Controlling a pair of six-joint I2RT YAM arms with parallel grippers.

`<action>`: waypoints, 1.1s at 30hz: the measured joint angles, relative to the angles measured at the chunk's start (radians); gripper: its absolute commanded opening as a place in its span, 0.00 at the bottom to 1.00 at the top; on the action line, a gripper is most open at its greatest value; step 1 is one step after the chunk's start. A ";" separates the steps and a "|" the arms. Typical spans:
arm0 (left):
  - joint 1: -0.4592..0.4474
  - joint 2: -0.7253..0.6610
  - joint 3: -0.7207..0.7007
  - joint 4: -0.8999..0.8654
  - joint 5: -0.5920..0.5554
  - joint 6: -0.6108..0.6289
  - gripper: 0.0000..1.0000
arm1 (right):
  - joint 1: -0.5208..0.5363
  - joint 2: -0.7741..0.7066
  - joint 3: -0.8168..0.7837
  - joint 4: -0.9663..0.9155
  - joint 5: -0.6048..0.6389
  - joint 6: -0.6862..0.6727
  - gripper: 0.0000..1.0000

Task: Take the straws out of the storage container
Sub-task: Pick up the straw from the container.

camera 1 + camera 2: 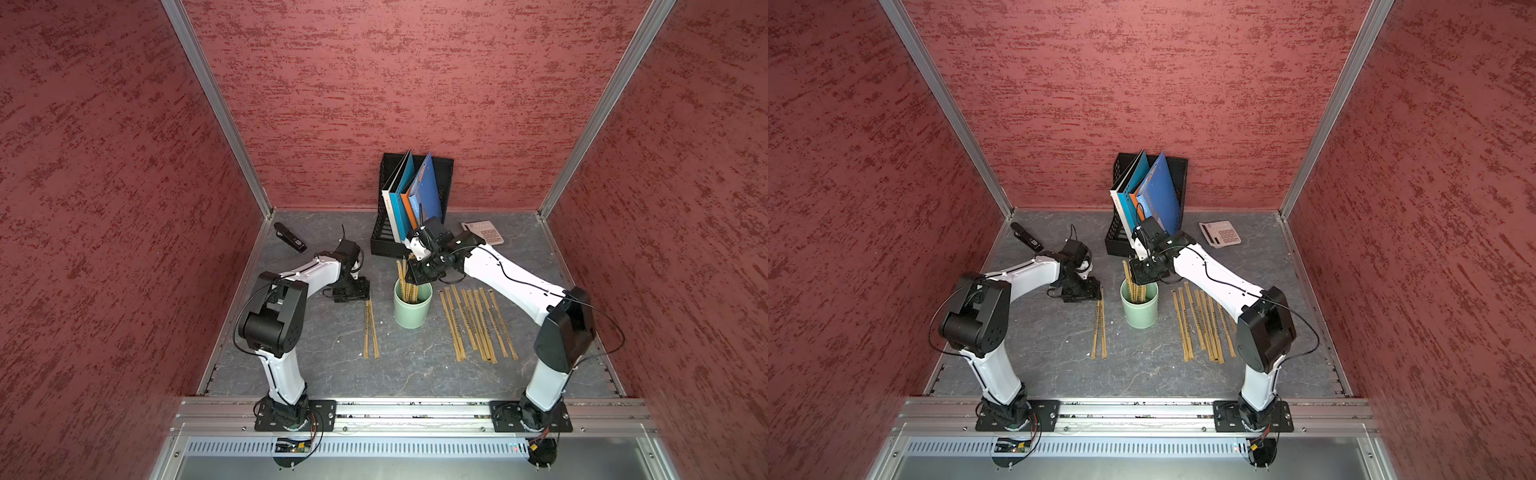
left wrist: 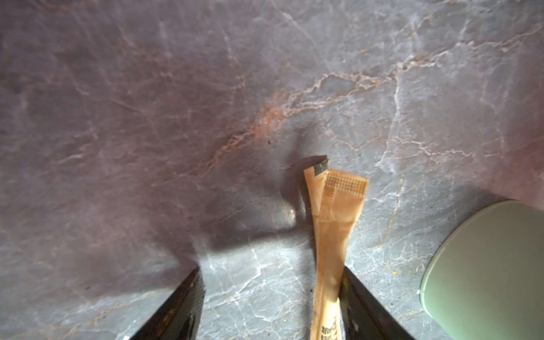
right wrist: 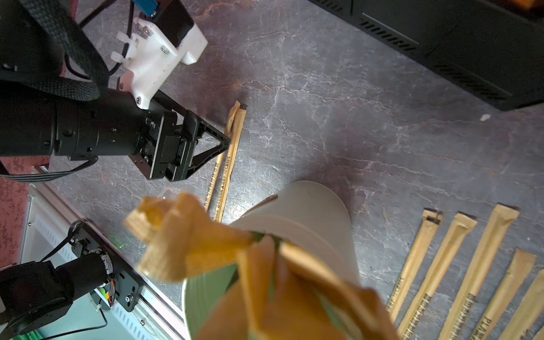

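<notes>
Lighting both top views softly and evenly from above, stretching toward 3 and 9 o'clock. Blurring the nearest straws (image 3: 206, 250) in the right wrist view — throwing a soft-edged shadow across the table (image 2: 117, 88) in the left wrist view.

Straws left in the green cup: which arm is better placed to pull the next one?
Right. The right gripper is above the cup, at the tops of the straws standing in it. The left gripper is open, low beside two straws lying on the table, away from the cup's mouth.
</notes>
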 measured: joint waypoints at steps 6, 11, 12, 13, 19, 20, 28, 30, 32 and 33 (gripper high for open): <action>0.000 0.000 0.000 0.000 0.000 0.000 0.72 | 0.000 0.006 0.003 0.001 0.001 0.011 0.13; 0.000 0.000 0.000 0.000 0.000 0.000 0.71 | 0.000 0.006 0.003 0.002 0.003 0.016 0.10; 0.000 0.000 0.000 0.000 0.000 0.000 0.72 | 0.000 0.006 0.003 0.002 0.003 0.018 0.10; 0.000 0.000 0.000 0.000 0.000 0.000 0.72 | 0.000 0.006 0.003 0.002 0.003 0.018 0.09; 0.000 0.000 0.000 0.000 0.000 0.000 0.71 | 0.000 -0.010 0.003 0.002 0.002 0.023 0.08; 0.000 0.000 0.000 0.000 0.000 0.000 0.71 | 0.000 -0.017 0.003 0.002 0.002 0.023 0.08; 0.000 0.000 0.000 0.000 0.000 0.000 0.72 | 0.000 -0.117 0.003 -0.005 0.001 0.029 0.08; 0.000 0.000 0.000 0.000 0.000 0.000 0.72 | 0.000 -0.143 0.003 -0.014 0.001 0.028 0.08; -0.001 0.000 0.000 0.000 0.000 0.000 0.72 | 0.000 -0.169 0.003 -0.027 0.000 0.027 0.09; -0.002 0.000 0.000 0.000 0.000 0.000 0.71 | 0.000 -0.177 0.004 -0.033 0.001 0.026 0.08</action>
